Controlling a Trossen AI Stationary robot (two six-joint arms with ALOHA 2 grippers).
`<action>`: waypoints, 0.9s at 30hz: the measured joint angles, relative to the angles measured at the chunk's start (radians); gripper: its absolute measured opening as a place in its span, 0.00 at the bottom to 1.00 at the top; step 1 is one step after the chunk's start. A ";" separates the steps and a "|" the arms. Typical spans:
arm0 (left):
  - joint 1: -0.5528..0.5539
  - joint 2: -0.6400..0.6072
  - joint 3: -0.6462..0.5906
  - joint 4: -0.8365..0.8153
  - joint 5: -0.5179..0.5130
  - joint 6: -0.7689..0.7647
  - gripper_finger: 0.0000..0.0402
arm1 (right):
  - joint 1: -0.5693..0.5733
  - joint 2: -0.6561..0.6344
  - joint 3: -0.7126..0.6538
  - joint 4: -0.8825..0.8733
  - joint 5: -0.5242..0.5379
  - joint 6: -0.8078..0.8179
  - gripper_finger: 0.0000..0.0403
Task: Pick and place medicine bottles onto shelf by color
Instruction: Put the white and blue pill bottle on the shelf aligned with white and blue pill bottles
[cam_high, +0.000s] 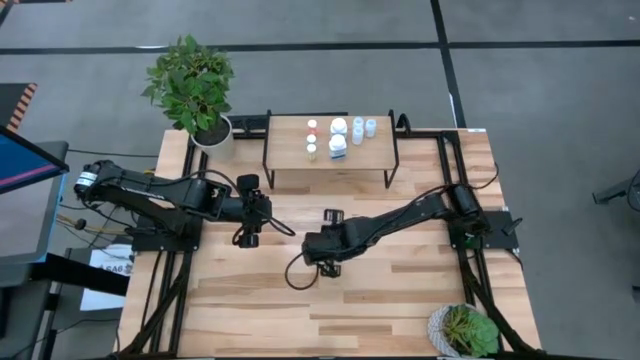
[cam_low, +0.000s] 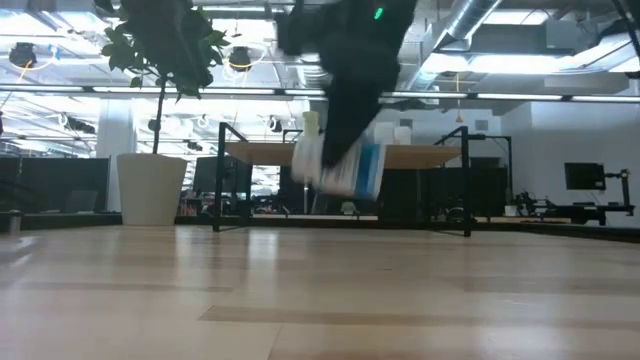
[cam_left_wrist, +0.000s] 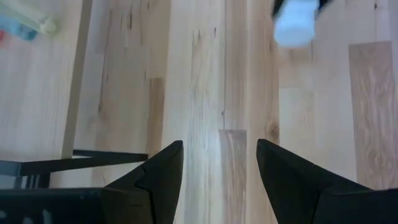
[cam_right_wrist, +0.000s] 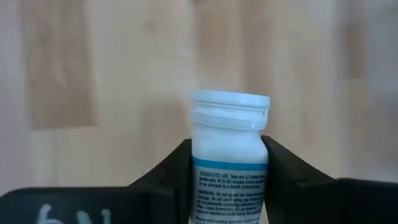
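Right tool (cam_right_wrist: 227, 168) pinching blue-label bottle (cam_right_wrist: 228, 155) by its body, clear of the worktop (cam_high: 400, 300) centre, for carry to shelf (cam_high: 285, 150) at 12. Left tool (cam_left_wrist: 219, 168) spread, idle at 9.

Bottles (cam_high: 340, 135) stand on the shelf (cam_high: 290, 150) behind both arms; plant (cam_high: 192, 85) at its left

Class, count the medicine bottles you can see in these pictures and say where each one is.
9. Eight stand on the shelf: three small bottles, one of them red, two larger bottles, three pale bottles. One, the blue-labelled bottle, is in the right gripper. Others may be hidden.
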 joint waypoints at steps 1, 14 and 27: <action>0.000 0.000 0.000 0.000 0.000 0.003 0.48 | 0.006 -0.021 0.000 -0.013 0.039 0.000 0.36; 0.000 0.000 0.000 0.002 0.000 0.010 0.48 | 0.140 -0.510 -0.227 -0.148 0.544 0.275 0.36; 0.000 0.000 0.000 0.003 0.000 0.010 0.48 | 0.117 -0.804 -0.761 0.651 0.791 0.025 0.36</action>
